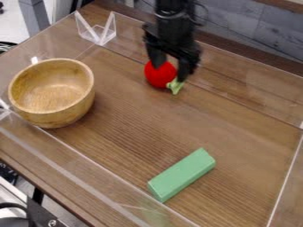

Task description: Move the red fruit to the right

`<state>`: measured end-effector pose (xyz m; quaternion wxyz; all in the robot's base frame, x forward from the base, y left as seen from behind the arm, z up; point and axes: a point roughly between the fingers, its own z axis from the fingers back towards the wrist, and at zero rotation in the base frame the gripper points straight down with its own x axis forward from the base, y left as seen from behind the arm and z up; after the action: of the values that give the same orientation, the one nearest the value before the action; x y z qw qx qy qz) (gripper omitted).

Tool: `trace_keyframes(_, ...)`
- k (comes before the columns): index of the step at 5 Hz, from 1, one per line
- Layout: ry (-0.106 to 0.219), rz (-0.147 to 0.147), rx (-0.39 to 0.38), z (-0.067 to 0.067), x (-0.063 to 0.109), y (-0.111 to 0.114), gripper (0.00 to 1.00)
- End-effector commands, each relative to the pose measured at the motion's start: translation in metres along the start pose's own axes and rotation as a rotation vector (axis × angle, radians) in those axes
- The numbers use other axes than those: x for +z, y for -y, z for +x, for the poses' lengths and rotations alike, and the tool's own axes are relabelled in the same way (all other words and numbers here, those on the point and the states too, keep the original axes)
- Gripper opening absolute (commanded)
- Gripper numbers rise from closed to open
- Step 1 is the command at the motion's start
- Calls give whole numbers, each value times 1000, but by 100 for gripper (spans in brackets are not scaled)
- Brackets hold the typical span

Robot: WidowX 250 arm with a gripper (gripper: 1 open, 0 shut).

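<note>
The red fruit (159,75), a small bright red toy strawberry with a pale green stem at its right end, lies on the wooden table at the back centre. My black gripper (169,65) hangs directly over it, pointing down. Its fingers stand apart, straddling the top of the fruit without closing on it. The arm covers the fruit's upper part.
A wooden bowl (51,90) sits at the left. A green rectangular block (182,174) lies near the front. A low clear wall (95,28) rings the table, with a folded clear piece at the back left. Bare wood lies to the fruit's right.
</note>
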<state>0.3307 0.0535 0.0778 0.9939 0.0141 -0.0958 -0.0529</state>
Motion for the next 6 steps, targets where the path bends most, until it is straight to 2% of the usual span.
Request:
trace_keyframes(1,59,8,-29,15,8,-26,100)
trace_keyframes(3,70,14,26,10,-3,-37,100)
trace_keyframes(5,65,15,39,15,-21,-30,100)
trace_keyframes(6,63,26,75,17,-30,-21,100)
